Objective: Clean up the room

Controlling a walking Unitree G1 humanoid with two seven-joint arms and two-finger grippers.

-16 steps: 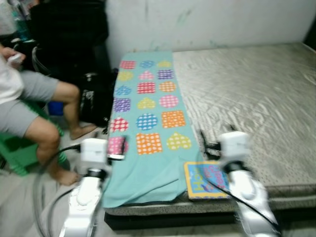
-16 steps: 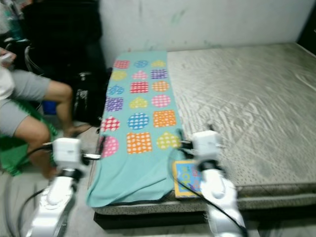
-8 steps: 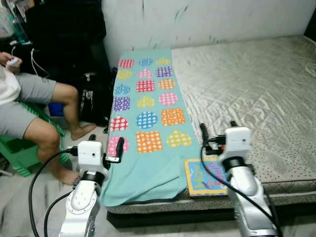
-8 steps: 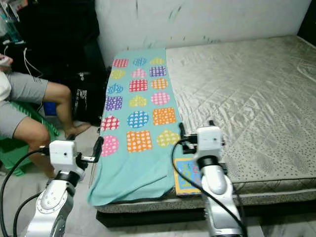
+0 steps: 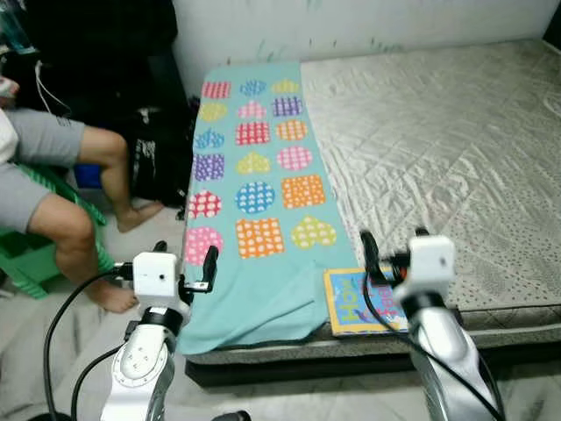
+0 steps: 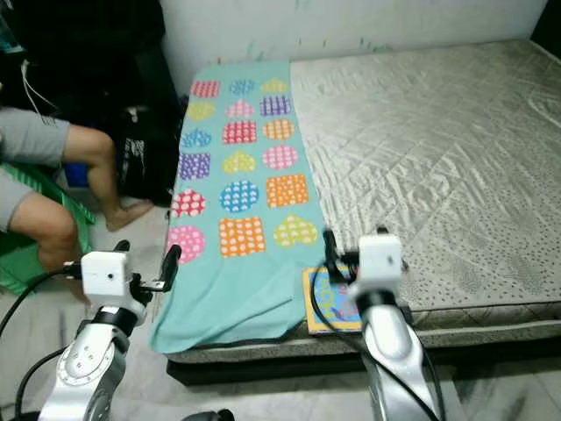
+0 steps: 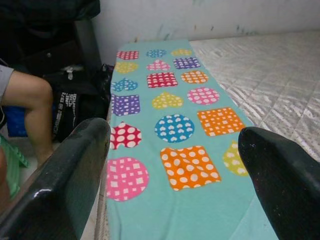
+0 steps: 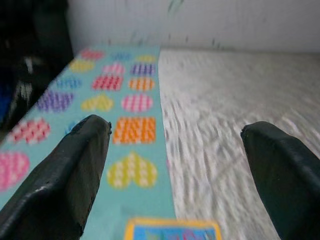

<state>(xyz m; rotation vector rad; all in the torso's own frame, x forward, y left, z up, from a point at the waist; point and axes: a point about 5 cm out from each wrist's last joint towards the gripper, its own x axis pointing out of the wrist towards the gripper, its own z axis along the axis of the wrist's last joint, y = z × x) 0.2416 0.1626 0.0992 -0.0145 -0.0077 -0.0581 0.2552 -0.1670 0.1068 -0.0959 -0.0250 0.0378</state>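
blanket (image 5: 259, 189) lengthwise toward wall (image 5: 368, 19)

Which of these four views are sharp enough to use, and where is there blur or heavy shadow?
Left eye view: sharp, evenly lit; the teal blanket pattern reads clearly, dark upper-left corner. Right eye view: slightly softer. Left wrist view: background crisp, the near left gripper fingers out of focus. Right wrist view: blurred throughout; book edge smeared.

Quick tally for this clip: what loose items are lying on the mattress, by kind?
Teal blanket with coloured shapes: 1
Picture book: 1
Total: 2
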